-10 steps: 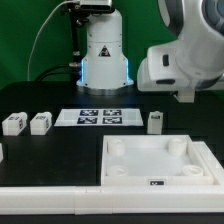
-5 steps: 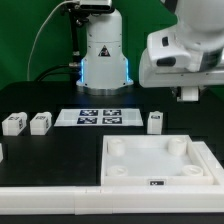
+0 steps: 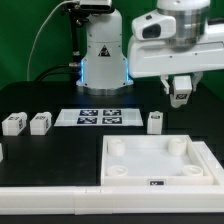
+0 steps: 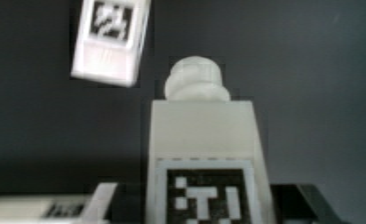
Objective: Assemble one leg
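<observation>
My gripper (image 3: 180, 97) hangs in the air above the table at the exterior view's right, shut on a leg (image 3: 180, 88). In the wrist view this leg (image 4: 205, 130) is a white block between the dark fingers (image 4: 112, 197), its tag facing the camera and its round peg pointing away; the gripper (image 4: 206, 203) grips its tagged end. Another leg (image 3: 155, 122) lies on the table below, and I think it is the tagged block (image 4: 109, 40) in the wrist view. Two more legs (image 3: 13, 124) (image 3: 40, 122) lie at the exterior view's left.
The large white square tray-like part (image 3: 155, 178) with corner sockets lies in front, under the gripper's side. The marker board (image 3: 97, 117) lies mid-table. The robot base (image 3: 103, 55) stands behind it. A white bar (image 3: 50, 195) runs along the front edge.
The wrist and arm body have turned. The gripper stays high above the table with the leg in it. The parts on the table have not moved.
</observation>
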Controlling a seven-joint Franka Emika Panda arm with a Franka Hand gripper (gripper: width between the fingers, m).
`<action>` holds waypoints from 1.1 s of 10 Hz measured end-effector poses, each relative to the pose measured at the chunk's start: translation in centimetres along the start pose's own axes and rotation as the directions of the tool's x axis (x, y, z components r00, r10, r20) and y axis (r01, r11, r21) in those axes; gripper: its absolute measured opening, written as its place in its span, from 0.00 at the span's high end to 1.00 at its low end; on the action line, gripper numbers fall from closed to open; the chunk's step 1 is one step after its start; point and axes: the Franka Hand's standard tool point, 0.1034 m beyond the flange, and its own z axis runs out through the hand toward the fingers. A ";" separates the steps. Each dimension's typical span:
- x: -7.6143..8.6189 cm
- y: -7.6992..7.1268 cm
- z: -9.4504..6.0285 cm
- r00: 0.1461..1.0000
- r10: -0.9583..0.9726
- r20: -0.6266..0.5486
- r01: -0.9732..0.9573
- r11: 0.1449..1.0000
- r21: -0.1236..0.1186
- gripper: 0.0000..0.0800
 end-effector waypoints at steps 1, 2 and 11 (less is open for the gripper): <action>1.5 0.3 -0.6 0.997 -0.010 -0.076 0.010 1.000 0.006 0.64; 3.1 1.1 -1.3 0.982 -0.016 -0.190 0.018 1.000 0.009 0.64; 8.6 2.8 -1.9 0.966 -0.079 -0.246 0.080 0.997 -0.003 0.64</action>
